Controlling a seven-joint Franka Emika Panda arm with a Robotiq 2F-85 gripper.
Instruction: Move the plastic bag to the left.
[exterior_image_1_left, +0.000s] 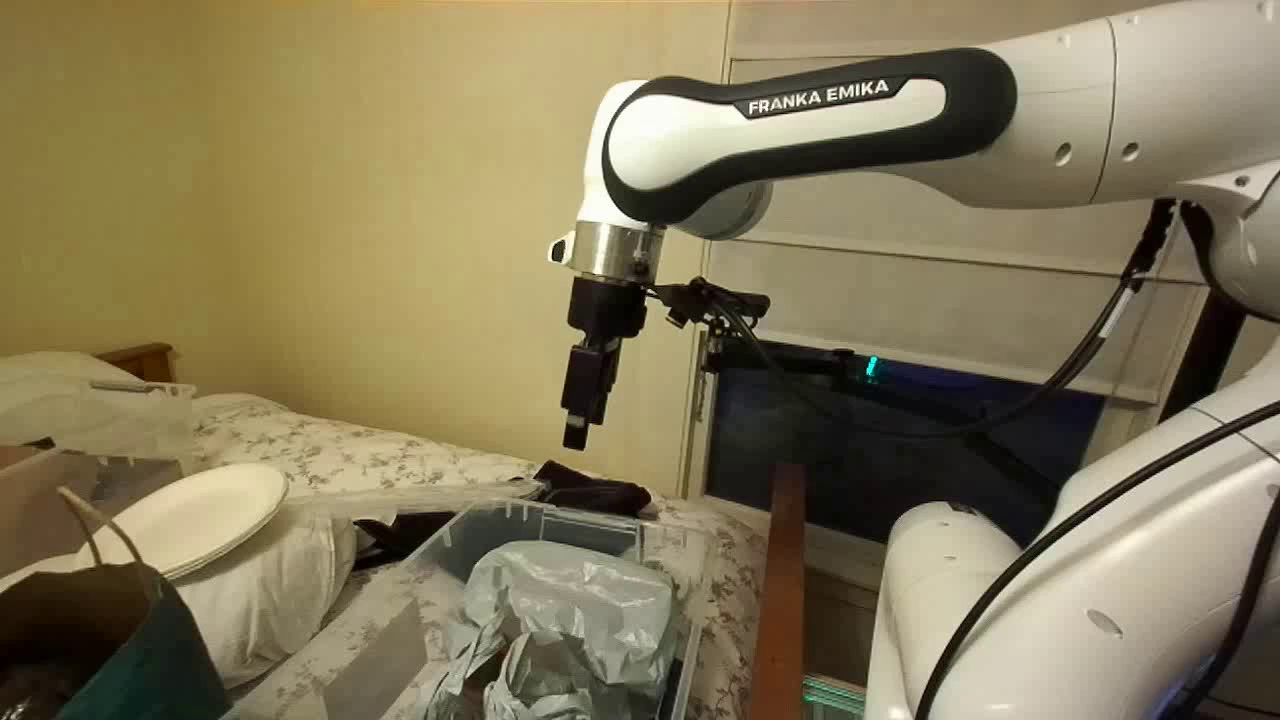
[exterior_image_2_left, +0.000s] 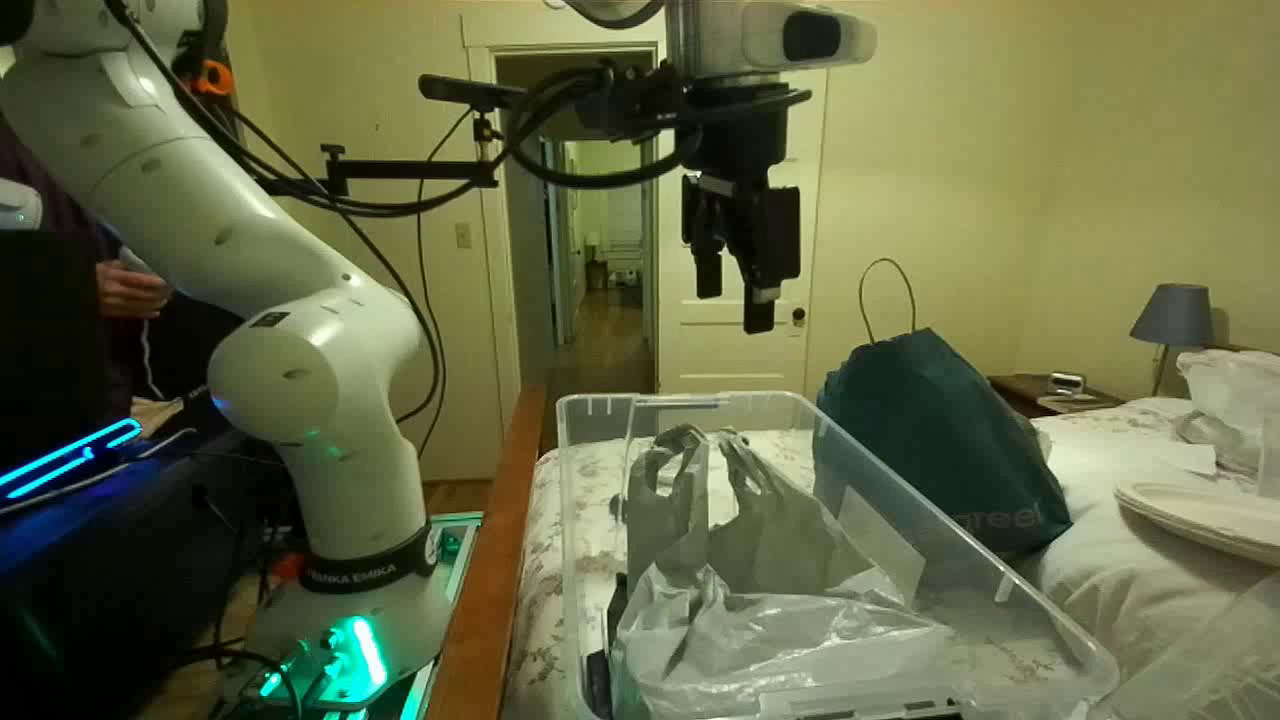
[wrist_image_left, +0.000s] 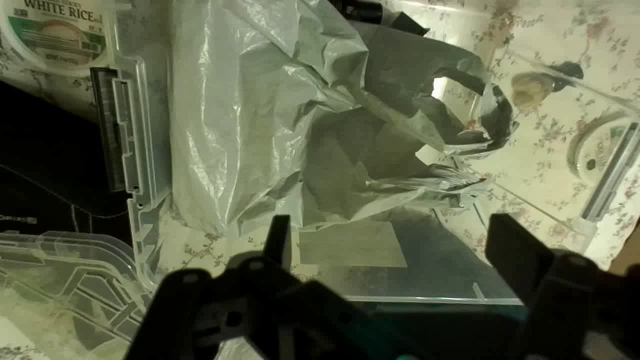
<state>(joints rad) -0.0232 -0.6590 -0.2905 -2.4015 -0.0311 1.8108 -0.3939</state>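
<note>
A crumpled grey plastic bag (exterior_image_1_left: 590, 600) lies in a clear plastic bin (exterior_image_2_left: 690, 402) on a bed. The bag also shows in an exterior view (exterior_image_2_left: 780, 640), with its handle loops standing up toward the bin's far end. In the wrist view the bag (wrist_image_left: 240, 125) fills the upper middle, with its handles toward the right. My gripper (exterior_image_2_left: 735, 300) is raised well above the bin and points down. In the wrist view the gripper (wrist_image_left: 390, 240) has its fingers wide apart with nothing between them. It does not touch the bag.
A dark green bag (exterior_image_2_left: 930, 440) stands beside the bin. White plates (exterior_image_1_left: 190, 525) lie on the bed. A wooden bed board (exterior_image_2_left: 490, 570) runs between bin and robot base. A pale card (wrist_image_left: 352, 245) shows by the bin wall. A rice container (wrist_image_left: 57, 37) lies outside the bin.
</note>
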